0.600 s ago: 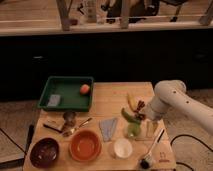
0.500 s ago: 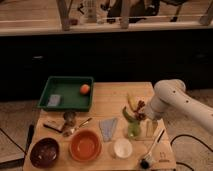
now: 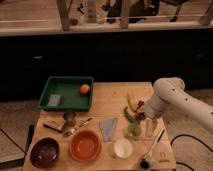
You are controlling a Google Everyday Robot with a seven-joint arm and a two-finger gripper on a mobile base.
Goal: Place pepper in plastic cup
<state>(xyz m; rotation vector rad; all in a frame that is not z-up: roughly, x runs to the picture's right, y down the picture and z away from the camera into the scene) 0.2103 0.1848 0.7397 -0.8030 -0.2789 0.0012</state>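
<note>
The slim green pepper (image 3: pixel 128 114) stands tilted just above the rim of the pale-green plastic cup (image 3: pixel 133 130), its lower end at or inside the cup's mouth. The cup stands on the wooden table (image 3: pixel 112 97), right of centre. My gripper (image 3: pixel 140 114), at the end of the white arm (image 3: pixel 170 95) that reaches in from the right, is right beside the pepper's upper part, above the cup. I cannot tell whether it holds the pepper.
A yellow banana-like item (image 3: pixel 131 101) lies behind the cup. Around it are a pale block (image 3: pixel 151 126), a white cup (image 3: pixel 122 148), an orange bowl (image 3: pixel 85 146), a dark bowl (image 3: pixel 45 152), a blue cloth (image 3: pixel 108 128), a metal cup (image 3: pixel 69 118), a brush (image 3: pixel 150 152) and a green tray (image 3: pixel 62 90) holding an orange fruit (image 3: pixel 85 89).
</note>
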